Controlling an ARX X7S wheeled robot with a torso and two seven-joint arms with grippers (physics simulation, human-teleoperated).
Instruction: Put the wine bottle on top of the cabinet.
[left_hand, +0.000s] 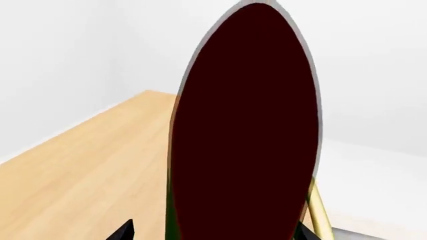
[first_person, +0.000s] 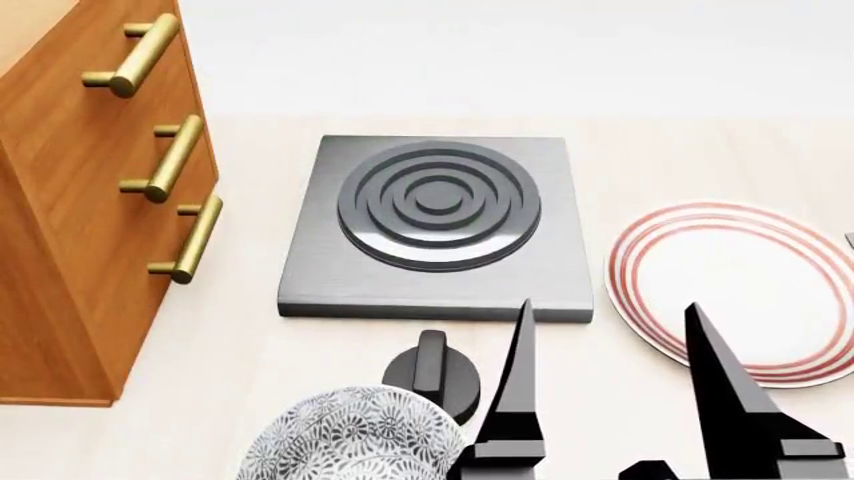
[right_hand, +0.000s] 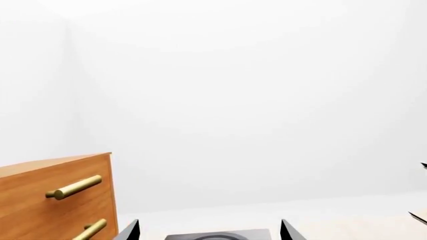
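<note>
a pale cream tabletop (first_person: 694, 150) fills the head view, with plain white walls behind it. at the far left stands the cabinet (first_person: 60, 210), reddish-brown wood with three brass bar handles (first_person: 171, 158) down its drawer front; the right wrist view catches the same cabinet (right_hand: 40, 200) and two of its handles. just right of it on the table lies a dark grey square hotplate (first_person: 438, 225) with raised concentric rings. near the hotplate's front edge sits a small black round knob (first_person: 433, 372), and beside that a blue-and-white patterned bowl (first_person: 350, 440) cut off by the frame edge. well to the right lies a white plate (first_person: 741, 290) with red rim stripes.

the right gripper (first_person: 607, 345) hangs low over the table in front of the hotplate, its two black fingers (first_person: 518, 390) spread wide with nothing between them; only their tips (right_hand: 128, 231) show in the right wrist view.

the wine bottle (left_hand: 243, 130) fills the left wrist view as a very dark, maroon-looking oval with a pale rim, so close that neck, cork and label cannot be made out. it rises between the two black tips of the left gripper (left_hand: 210, 235), which seems to be pinching it, though the contact itself is out of frame. behind it lies a light wooden surface (left_hand: 87, 165) against white walls, with a brass bar (left_hand: 320, 212) just beside the bottle. neither bottle nor left arm appears in the head view.
</note>
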